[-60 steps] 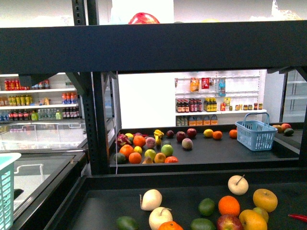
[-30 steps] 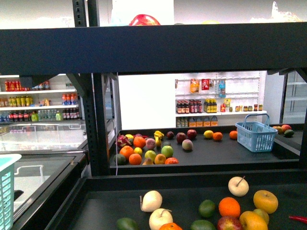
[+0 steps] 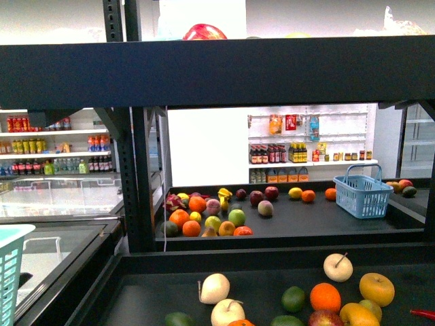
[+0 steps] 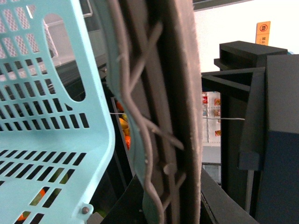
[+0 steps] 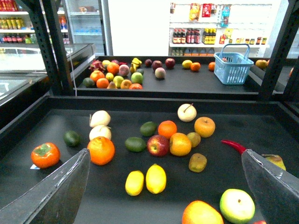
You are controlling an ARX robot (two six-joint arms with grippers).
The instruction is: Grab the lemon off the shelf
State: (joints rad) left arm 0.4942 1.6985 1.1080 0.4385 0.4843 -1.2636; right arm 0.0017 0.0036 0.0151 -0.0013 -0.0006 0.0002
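Fruit (image 3: 325,297) sank lower in my front view; my right hand (image 5: 164,154), fingers (image 5: 51,196) spread wide, faced the lemon (image 5: 155,178) lying ahead on the shelf (image 5: 46,121), long axis near-to-far.

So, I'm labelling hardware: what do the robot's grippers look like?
Right gripper: two broad, matte dark-grey fingers with paler edges, tapering toward the tips. Of the left gripper only one dark, matte finger surface shows close up. No markings visible.
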